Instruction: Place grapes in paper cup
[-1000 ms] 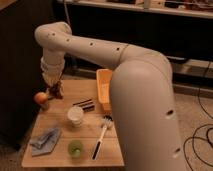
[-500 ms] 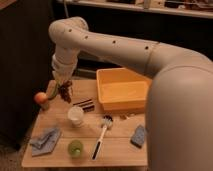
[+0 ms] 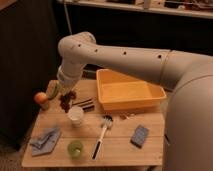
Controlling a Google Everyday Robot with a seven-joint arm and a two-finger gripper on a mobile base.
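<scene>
Gripper (image 3: 63,93), left of centre, pinches the grapes (image 3: 67,101) just up-left of the cup (image 3: 76,116); if you release now, they may miss the rim and tip it.

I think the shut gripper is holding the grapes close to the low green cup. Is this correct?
Not quite: the camera view shows the gripper holding the grapes close to the white paper cup, just up-left of it, not the green cup.
</scene>
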